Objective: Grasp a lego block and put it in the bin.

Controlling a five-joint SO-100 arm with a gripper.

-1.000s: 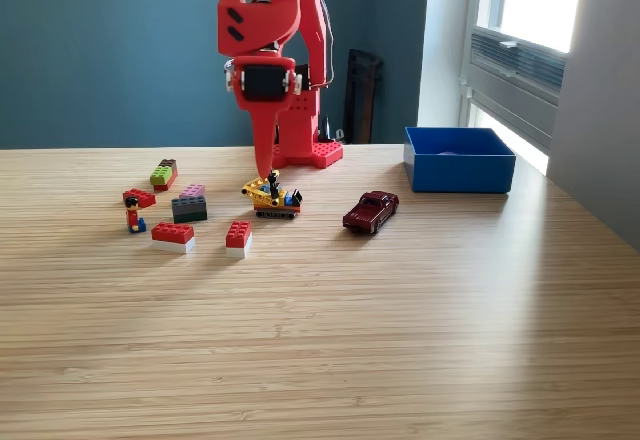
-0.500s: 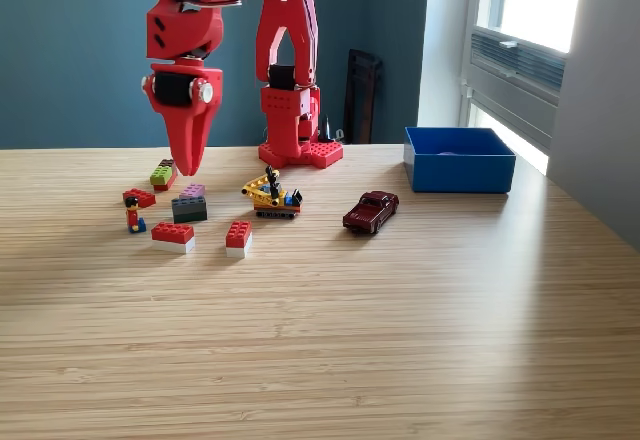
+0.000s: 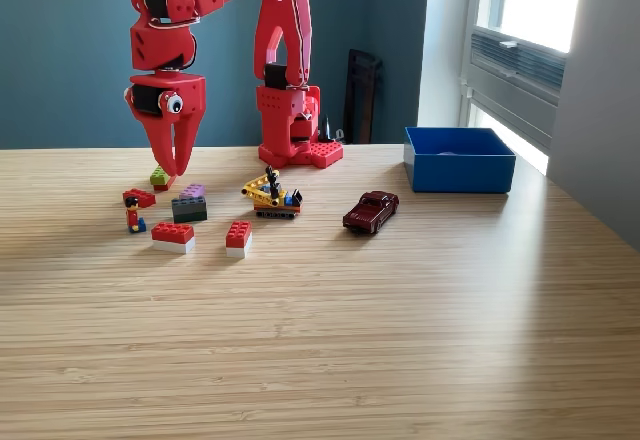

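A red arm [image 3: 215, 20] is seen, a blue bin [image 3: 459, 160], a dark red toy car [image 3: 370, 210], red-and-white blocks [image 3: 173, 236], and a possibly yellow-black small vehicle [image 3: 272, 197].

I have one exterior view only, set low at the near edge of the wooden table [image 3: 400, 340], facing across it toward the red arm [image 3: 285, 70], teal wall [image 3: 70, 50] and a window [image 3: 540, 10] at the view's right.

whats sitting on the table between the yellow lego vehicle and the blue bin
In the exterior view, only the dark red toy car lies between the yellow lego vehicle and the blue bin; the rest of that stretch is bare wooden table.
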